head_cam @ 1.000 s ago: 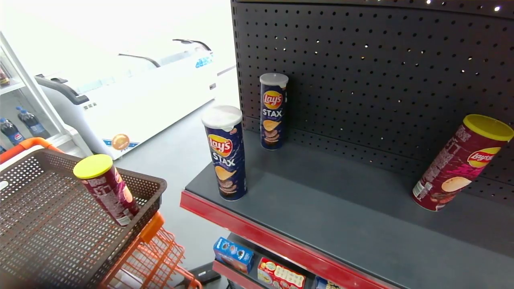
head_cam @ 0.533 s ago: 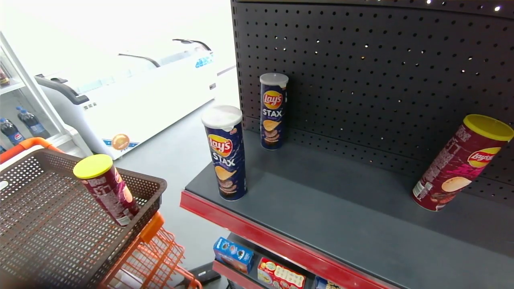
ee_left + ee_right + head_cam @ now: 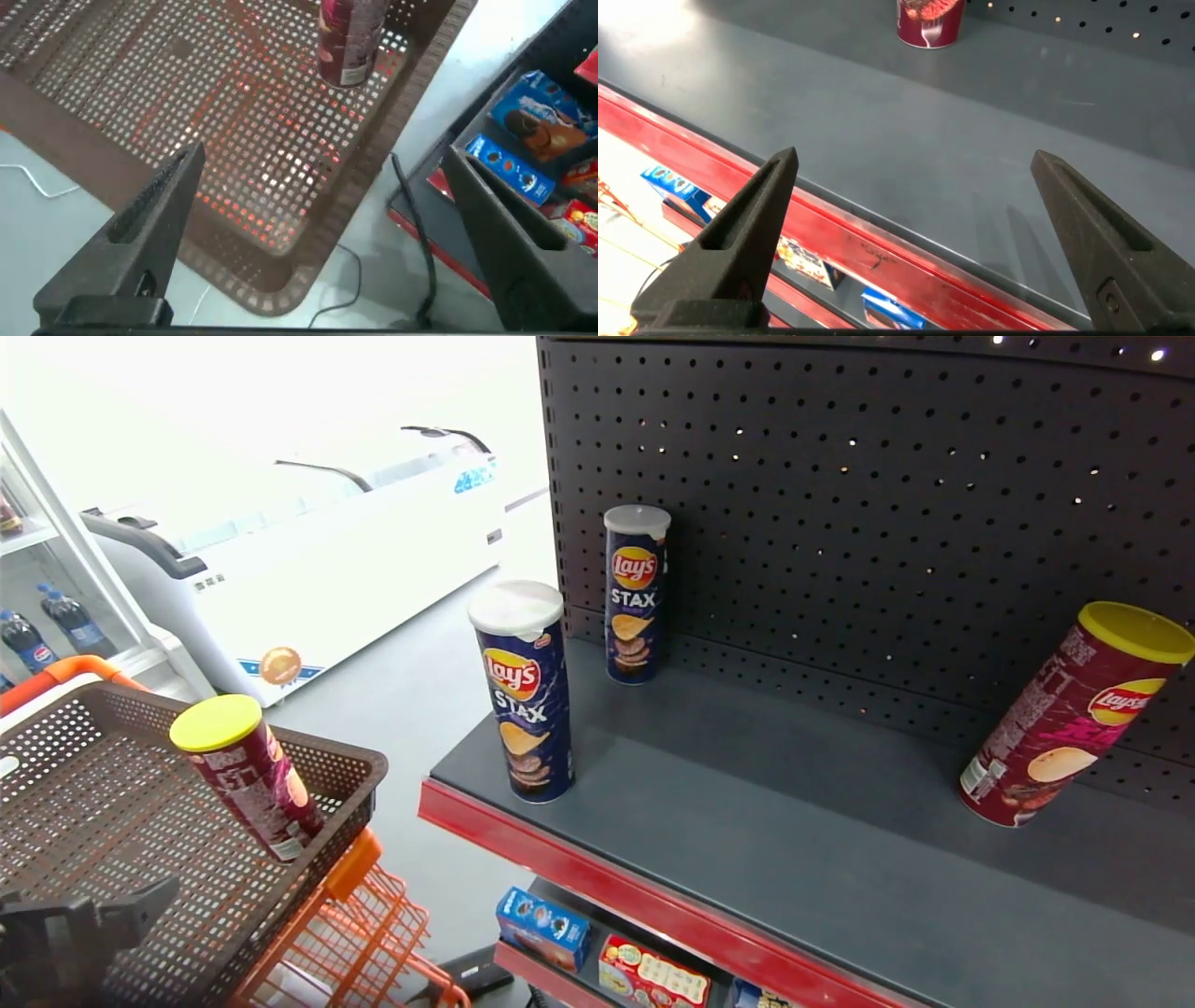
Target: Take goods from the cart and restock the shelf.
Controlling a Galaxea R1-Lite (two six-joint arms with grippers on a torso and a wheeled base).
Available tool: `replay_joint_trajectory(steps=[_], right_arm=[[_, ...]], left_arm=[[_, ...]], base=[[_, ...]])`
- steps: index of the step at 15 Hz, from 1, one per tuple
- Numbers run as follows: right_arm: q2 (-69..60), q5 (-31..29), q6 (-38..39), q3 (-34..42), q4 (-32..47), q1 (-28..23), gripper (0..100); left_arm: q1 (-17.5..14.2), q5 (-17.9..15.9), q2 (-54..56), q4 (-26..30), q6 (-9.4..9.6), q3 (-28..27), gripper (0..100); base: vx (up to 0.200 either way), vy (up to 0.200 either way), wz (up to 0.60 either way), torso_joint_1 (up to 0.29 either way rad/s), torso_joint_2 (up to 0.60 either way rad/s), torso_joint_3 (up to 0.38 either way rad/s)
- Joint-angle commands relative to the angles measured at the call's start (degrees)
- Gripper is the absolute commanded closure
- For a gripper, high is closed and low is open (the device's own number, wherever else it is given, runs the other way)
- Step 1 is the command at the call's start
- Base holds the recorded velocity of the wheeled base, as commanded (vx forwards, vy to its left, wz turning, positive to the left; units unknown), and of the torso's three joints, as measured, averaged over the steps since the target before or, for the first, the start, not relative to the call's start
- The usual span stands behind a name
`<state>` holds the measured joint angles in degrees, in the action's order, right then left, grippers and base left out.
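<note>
the left jaws are spread wide and hold nothing, hanging over a corner of the brown mesh basket (image 3: 93,821) (image 3: 140,93) that rides on top of the orange cart (image 3: 373,933). ahead of them, roughly in line with the gap and well apart from both tips, a maroon can with a yellow lid (image 3: 245,775) (image 3: 350,37) stands in the basket against its wall on the shelf side. off past one jaw, blue boxes (image 3: 541,926) (image 3: 523,140) sit on a lower shelf. the right jaws are spread wide too, empty, poised over the front of the dark shelf (image 3: 747,821) (image 3: 971,140) just above its red edge strip (image 3: 597,887) (image 3: 878,247). straight ahead of their gap, far back near the pegboard (image 3: 887,523), stands a second maroon can (image 3: 1074,714) (image 3: 929,21). two blue cans with pale lids stand at the shelf's other end, one at the front corner (image 3: 523,691) and one at the back (image 3: 636,593), well away from either set of jaws.
</note>
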<state>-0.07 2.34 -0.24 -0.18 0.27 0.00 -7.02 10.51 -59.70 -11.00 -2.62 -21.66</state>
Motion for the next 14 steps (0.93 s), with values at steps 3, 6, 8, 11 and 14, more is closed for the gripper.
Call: replay_joint_trajectory(steps=[3,6,8,11,14], right_arm=[[0.07,0.03,-0.02,0.01,0.00,0.00,0],[0.07,0.03,-0.02,0.01,0.00,0.00,0],[0.07,0.03,-0.02,0.01,0.00,0.00,0],[0.07,0.03,-0.02,0.01,0.00,0.00,0],[0.07,0.03,-0.02,0.01,0.00,0.00,0]], left_arm=[[-0.01,-1.90,-21.16,-26.53,0.25,3.91,0],[-0.45,-2.42,-31.62,-43.06,0.34,4.79,0],[-0.54,-3.21,-36.89,-51.49,0.60,5.67,0],[-0.54,-7.26,-45.33,-67.49,3.24,7.95,0],[-1.68,-6.99,-49.73,-73.64,3.50,7.34,0]], base=[[0.000,0.000,0.00,0.000,0.00,0.000],[0.000,0.000,0.00,0.000,0.00,0.000],[0.000,0.000,0.00,0.000,0.00,0.000],[0.000,0.000,0.00,0.000,0.00,0.000],[0.000,0.000,0.00,0.000,0.00,0.000]])
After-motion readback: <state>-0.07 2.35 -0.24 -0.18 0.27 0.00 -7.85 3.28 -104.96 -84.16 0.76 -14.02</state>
